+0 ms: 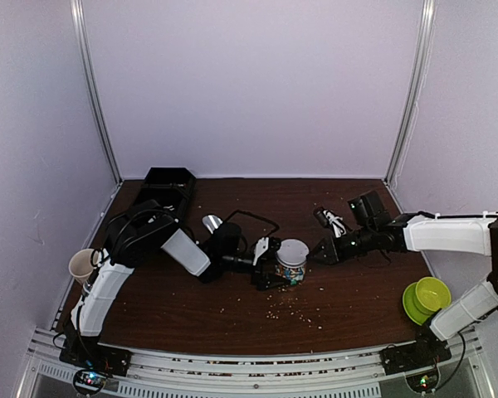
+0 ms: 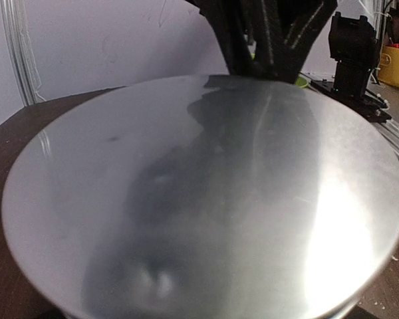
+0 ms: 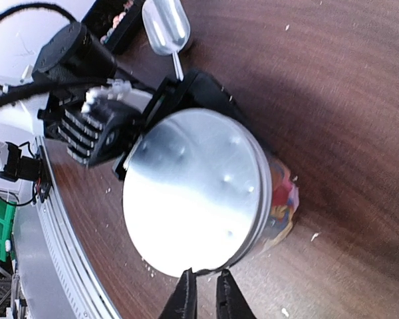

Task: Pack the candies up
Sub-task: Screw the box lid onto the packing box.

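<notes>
A clear jar [image 1: 291, 267] filled with the multicoloured candies [image 3: 284, 203] stands mid-table with a round silver lid [image 1: 293, 248] on top. The lid also shows in the right wrist view [image 3: 193, 193] and fills the left wrist view [image 2: 199, 199]. My left gripper [image 1: 266, 267] is at the jar's left side. Its black fingers [image 3: 203, 93] show on either side of the jar beneath the lid, closed on it. My right gripper [image 3: 205, 284] is at the lid's near rim. It is nearly shut, with a thin gap and nothing between the tips. It is right of the jar in the top view [image 1: 317, 255].
A metal scoop [image 1: 212, 222] lies behind the left gripper. A black tray [image 1: 168, 186] stands at the back left. A paper cup [image 1: 83, 265] is at the left edge and green bowls [image 1: 426, 297] at the right. Pale crumbs [image 1: 303, 311] are scattered in front of the jar.
</notes>
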### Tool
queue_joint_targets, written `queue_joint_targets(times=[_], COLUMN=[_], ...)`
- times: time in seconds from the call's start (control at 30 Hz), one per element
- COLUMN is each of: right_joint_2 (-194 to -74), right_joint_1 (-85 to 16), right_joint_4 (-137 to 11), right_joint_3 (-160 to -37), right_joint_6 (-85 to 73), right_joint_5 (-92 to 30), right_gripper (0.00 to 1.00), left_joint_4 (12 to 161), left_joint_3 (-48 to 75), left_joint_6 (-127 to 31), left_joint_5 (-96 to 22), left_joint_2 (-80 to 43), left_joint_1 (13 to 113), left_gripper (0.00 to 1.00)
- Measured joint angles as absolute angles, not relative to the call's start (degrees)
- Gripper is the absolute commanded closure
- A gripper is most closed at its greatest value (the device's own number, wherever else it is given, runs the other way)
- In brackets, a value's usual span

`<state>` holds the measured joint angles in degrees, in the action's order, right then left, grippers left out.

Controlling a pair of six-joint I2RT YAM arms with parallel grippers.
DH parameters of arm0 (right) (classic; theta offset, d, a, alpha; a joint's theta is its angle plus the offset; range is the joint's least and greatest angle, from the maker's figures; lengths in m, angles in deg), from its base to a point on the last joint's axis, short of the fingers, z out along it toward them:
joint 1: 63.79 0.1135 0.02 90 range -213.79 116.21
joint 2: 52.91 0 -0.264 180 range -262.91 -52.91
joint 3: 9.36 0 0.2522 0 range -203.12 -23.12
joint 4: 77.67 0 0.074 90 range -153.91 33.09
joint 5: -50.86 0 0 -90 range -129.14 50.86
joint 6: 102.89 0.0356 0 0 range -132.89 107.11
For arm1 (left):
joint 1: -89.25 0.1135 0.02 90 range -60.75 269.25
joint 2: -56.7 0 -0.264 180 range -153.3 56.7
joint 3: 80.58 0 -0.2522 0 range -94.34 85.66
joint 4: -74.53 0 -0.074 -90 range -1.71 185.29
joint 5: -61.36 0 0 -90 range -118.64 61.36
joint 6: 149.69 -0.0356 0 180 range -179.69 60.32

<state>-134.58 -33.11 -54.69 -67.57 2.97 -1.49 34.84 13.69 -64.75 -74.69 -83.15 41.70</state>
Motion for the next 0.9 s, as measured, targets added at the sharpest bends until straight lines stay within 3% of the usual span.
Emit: queue_joint_targets(times=[0.43,0.9], right_joint_2=[-133.01,-150.30], right_joint_1=[-32.98,-33.75], right_joint_4=[-47.04,-46.61], right_joint_3=[-74.61,-92.31], right_joint_6=[1.48,-1.12], right_joint_5=[-4.03,-2.95], right_gripper=[0.74,0.71], left_joint_4=[35.63,35.65], left_joint_3=[13.15,13.15], left_joint_6=[-64.75,-64.81], left_joint_5=[-74.03,-73.92], left_joint_2=[-83.15,-83.15], left_joint_1=[41.70,41.70], left_gripper=[0.13,0.13])
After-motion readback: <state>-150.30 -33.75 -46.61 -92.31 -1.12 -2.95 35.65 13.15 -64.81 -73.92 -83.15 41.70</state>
